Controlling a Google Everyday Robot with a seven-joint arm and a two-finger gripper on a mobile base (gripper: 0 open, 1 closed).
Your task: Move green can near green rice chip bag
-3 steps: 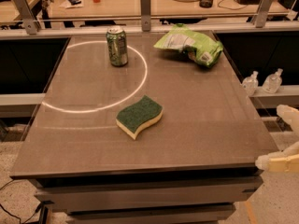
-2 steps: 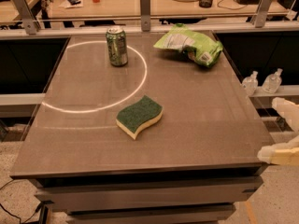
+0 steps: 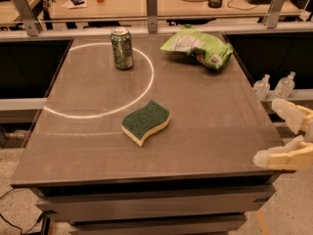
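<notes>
Gripper [image 3: 266,131] hovers off the table's [image 3: 98,146] near right corner, pale fingers spread apart and holding nothing. A sponge [image 3: 145,121] lies mid-table. The green can [image 3: 122,48] stands upright far left, well apart from the green rice chip bag [image 3: 198,45].

The claw [image 3: 267,131], fingers spread, hangs at the counter's [image 3: 215,136] right front corner. Bare surface lies between the green can [image 3: 122,48] and the green rice chip bag [image 3: 198,45] at the back. The sponge [image 3: 145,122] sits mid-counter, well apart from both.
</notes>
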